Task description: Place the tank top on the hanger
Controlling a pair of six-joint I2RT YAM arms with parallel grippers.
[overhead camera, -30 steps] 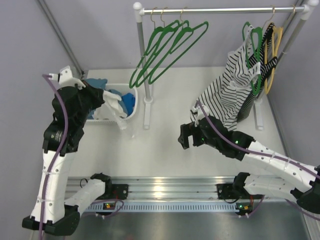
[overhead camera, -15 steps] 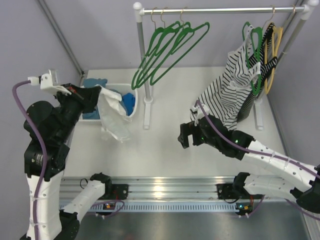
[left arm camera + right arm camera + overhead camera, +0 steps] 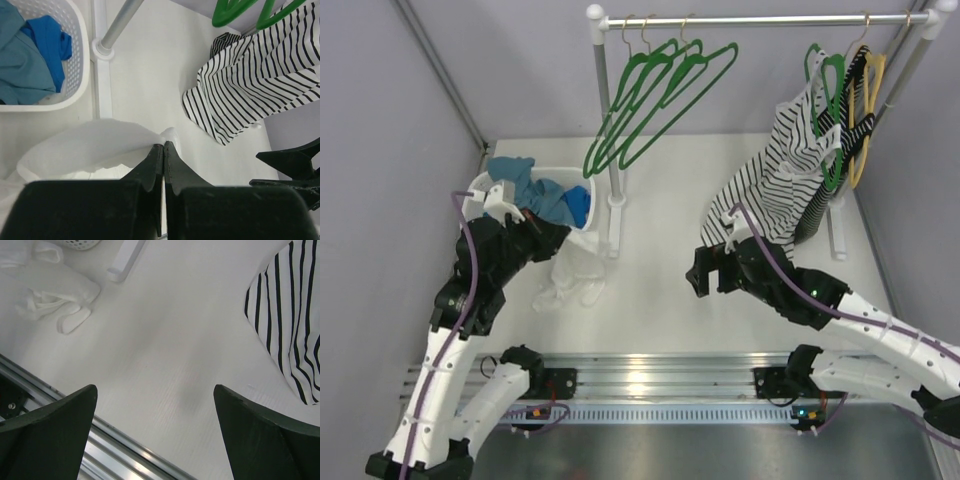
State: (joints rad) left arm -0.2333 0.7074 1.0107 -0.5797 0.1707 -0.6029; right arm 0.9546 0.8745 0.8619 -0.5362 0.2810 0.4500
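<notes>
The left gripper is pinching a fold of the tank top. Its jaws are standing clenched, tips together, with thin white cloth caught between them. The rest is spilling away to their left and beneath them, and the lower part is lying crumpled on the table. The pinch seems to be on a bunched edge, not clearly a strap, so the step in hand reads as lifting and opening out the garment.

To do it well, the left arm should be rising slowly, so the flimsy cloth is not sliding out of the pinch, until the hem is hanging free of the table and a shoulder strap is dropping open.

The right gripper is hovering with jaws spread wide, holding nothing, and the white heap is lying well ahead of them and to their left. It should be taking a strap or the opposite edge, so the neck opening is stretching between both arms.

Farther ahead of the left jaws, the white basket on the left is holding blue garments, and the striped top is hanging on the right.

Farthest off, the green hanger is hanging on the rail, well beyond both grippers and untouched.
</notes>
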